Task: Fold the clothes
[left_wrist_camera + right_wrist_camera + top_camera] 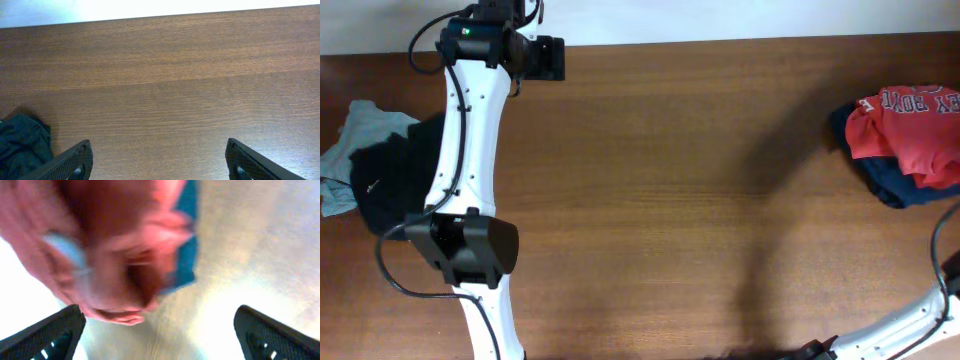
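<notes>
The right gripper (160,316), jaws spread wide and empty, is hovering just short of the blurred red garment (112,255), which is lying ahead toward its left finger; the left gripper (159,152), likewise released, is idling well apart.

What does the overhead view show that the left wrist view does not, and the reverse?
Only overhead: the red garment with white lettering lying on a navy garment at the table's right edge, and a pale grey-blue garment at the left. Only left wrist: the left gripper close up, open, nothing between its fingers. Both: the wooden table and the black garment.
</notes>
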### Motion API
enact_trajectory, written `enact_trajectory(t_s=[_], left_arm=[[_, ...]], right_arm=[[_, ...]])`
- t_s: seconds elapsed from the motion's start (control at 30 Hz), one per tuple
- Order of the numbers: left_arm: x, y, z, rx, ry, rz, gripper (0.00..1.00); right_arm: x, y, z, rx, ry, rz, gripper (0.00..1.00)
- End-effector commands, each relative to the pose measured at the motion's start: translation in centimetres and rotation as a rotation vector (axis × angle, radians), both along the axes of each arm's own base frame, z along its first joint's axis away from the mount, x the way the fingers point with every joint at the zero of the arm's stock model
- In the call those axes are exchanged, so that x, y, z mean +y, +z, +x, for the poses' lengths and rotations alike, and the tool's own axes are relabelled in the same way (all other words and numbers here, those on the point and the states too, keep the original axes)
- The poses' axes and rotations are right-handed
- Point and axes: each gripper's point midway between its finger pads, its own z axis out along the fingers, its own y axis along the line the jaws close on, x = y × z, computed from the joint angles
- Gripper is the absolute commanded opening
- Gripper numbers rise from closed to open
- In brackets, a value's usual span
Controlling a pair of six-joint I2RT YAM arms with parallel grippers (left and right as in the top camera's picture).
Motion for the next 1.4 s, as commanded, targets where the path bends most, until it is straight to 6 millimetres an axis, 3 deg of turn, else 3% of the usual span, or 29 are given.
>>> enact_trajectory(t_s=[0.0,0.1,0.23,0.3,0.4,0.53,0.63,0.73,0.97,1.2,1.3,1.37], left_arm=[[-0.1,-0.4,0.2,0.005,-0.020,0.005,0.84],[-0.4,-0.4,0.2,0.006,-0.029,-0.008,0.84],[-0.5,-0.4,0.1,0.006,-0.030,-0.011,0.84],[-0.5,-0.4,0.1,0.007,-0.030,-0.011,0.84],[-0.5,-0.4,0.1,0.006,-0.030,-0.011,0.84],[-0.5,-0.4,0.1,0.006,-0.030,-0.010,0.84],[-0.5,-0.4,0.1,0.006,-0.030,-0.010,0.84],[-0.5,-0.4,0.1,0.006,-0.030,-0.010,0.84],[-0.3,-0.4,0.1,0.006,-0.027,-0.006,0.84],[-0.3,-0.4,0.2,0.006,-0.027,-0.006,0.84],[-0.3,-0.4,0.2,0.005,-0.027,-0.006,0.84],[-0.4,-0.4,0.2,0.004,-0.027,-0.006,0.84]], right_arm=[[-0.9,0.1,-2.3,0.012,-0.025,0.013,0.99],[-0.6,1.3,-2.1,-0.097,0.045,0.019,0.99],[0.5,4.6,0.3,-0.301,0.152,-0.006,0.89],[1.2,6.9,1.6,-0.395,0.203,-0.039,0.80],[1.7,9.9,3.5,-0.506,0.280,-0.120,0.56],[1.8,11.3,6.1,-0.547,0.368,-0.249,0.33],[1.8,9.8,8.7,-0.462,0.431,-0.361,0.14],[2.1,8.5,10.7,-0.389,0.473,-0.436,0.04],[0.2,3.7,12.8,-0.151,0.398,-0.560,0.04],[-1.8,-3.7,11.4,-0.009,0.356,-0.483,0.04],[-2.2,-6.2,10.5,0.024,0.349,-0.433,0.04],[-2.2,-6.8,10.4,0.033,0.350,-0.422,0.04]])
